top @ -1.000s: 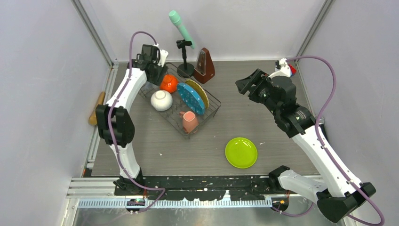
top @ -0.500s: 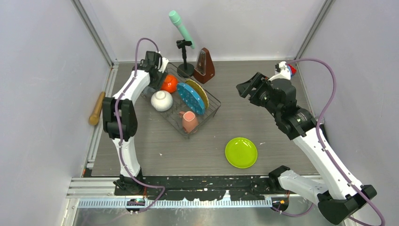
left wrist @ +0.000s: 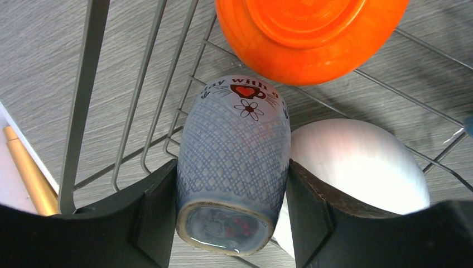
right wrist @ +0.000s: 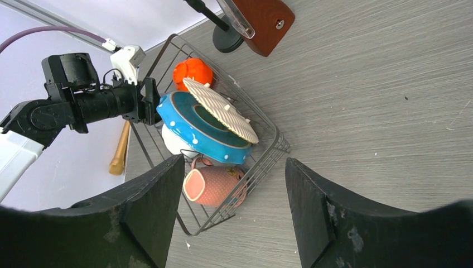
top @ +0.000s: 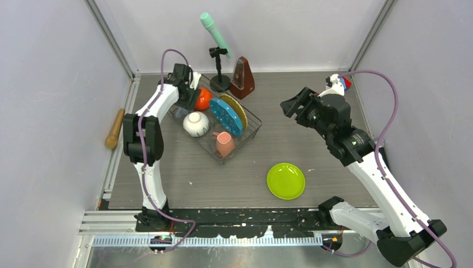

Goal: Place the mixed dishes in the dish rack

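The left gripper (left wrist: 231,167) pinches the small grey mug (left wrist: 234,139). One finger (left wrist: 159,212) presses on each side of it. The mug is in the far left part of the dish rack (top: 244,140), over the thin wires. Its long way runs the same way as the fingers. The flat bottom faces back at the wrist camera. The other end, with a little red heart and a flower on it, points at the orange bowl (left wrist: 309,33). I cannot tell if the mug sits on the wires or hangs just above them.

The white bowl (left wrist: 357,164) is right beside the mug, on the other side of one finger. The orange bowl is tipped, so its bottom shows.

In the middle of the rack the blue dotted plate (top: 227,116) stands on its edge. The yellow plate (top: 235,110) stands just beside it, on the far right side. The pink mug (top: 225,144) lies on its side in the near corner.

The lime-green plate (top: 285,181) lies flat on the table (top: 279,134), near and to the right of the rack.

The right gripper (top: 290,106) hangs over the table to the right of the rack. Its fingers are spread and hold nothing.
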